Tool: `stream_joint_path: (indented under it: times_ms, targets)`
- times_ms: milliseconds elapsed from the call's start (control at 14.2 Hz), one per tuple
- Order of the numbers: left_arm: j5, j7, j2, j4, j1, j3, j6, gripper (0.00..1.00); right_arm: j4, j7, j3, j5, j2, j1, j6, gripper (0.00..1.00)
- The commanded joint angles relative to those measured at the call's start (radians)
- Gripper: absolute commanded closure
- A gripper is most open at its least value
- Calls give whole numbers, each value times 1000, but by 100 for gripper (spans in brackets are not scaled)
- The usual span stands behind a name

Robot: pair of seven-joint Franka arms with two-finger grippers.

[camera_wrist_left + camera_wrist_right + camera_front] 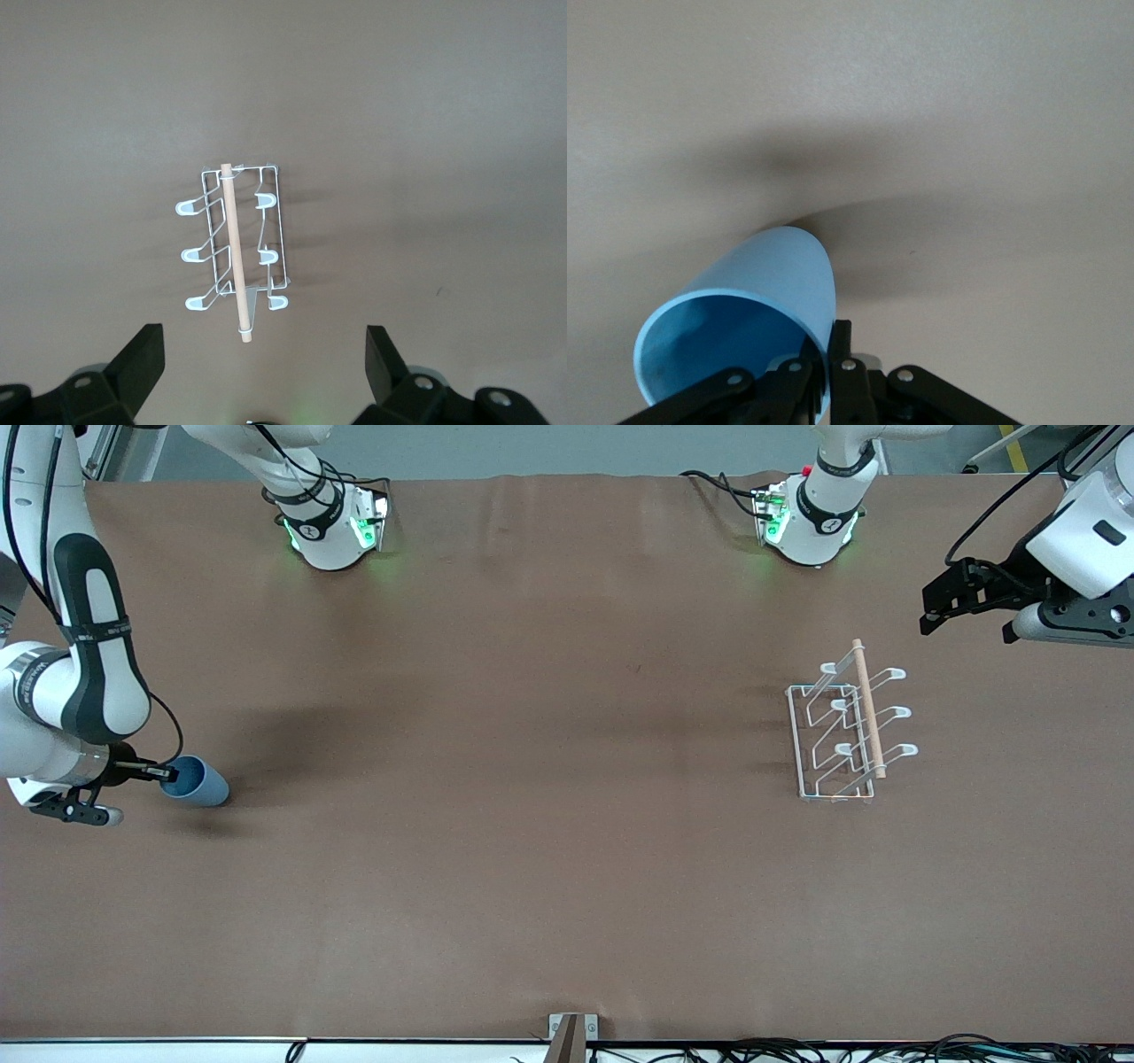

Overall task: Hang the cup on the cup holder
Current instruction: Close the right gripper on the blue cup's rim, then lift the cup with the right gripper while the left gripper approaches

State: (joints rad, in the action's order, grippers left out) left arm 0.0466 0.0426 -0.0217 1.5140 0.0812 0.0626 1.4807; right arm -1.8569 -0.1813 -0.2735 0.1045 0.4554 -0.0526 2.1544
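Note:
The light-blue cup stands upright at the right arm's end of the table. My right gripper is shut on the cup's rim, one finger inside and one outside; the right wrist view shows the cup pinched at its rim by the gripper. The white wire cup holder with its wooden rod stands at the left arm's end of the table. My left gripper is open and empty in the air near the holder; in the left wrist view the holder lies ahead of the gripper.
The brown table cover stretches between cup and holder. The two arm bases stand along the table's edge farthest from the camera. Cables run along the nearest edge.

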Motion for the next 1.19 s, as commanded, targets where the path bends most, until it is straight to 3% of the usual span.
stream_joint_path:
  times_ms: [0,281,421,702,1123]
  targets:
    - [12,2,5,-18,-4,0,-14,0,17,-13,16,9,-93,10,-91,97]
    - [7,8,8,-40,34,28,-11,0,33,-29,124,15,-197,4,-243,97]
    - [7,6,34,-84,52,45,-13,0,35,-30,181,91,-240,5,-290,96]
    - [13,6,31,-90,74,205,-4,0,76,-38,220,431,-254,10,-474,96]
    - [27,46,116,-104,126,408,223,0,76,-130,281,772,-239,11,-663,96]
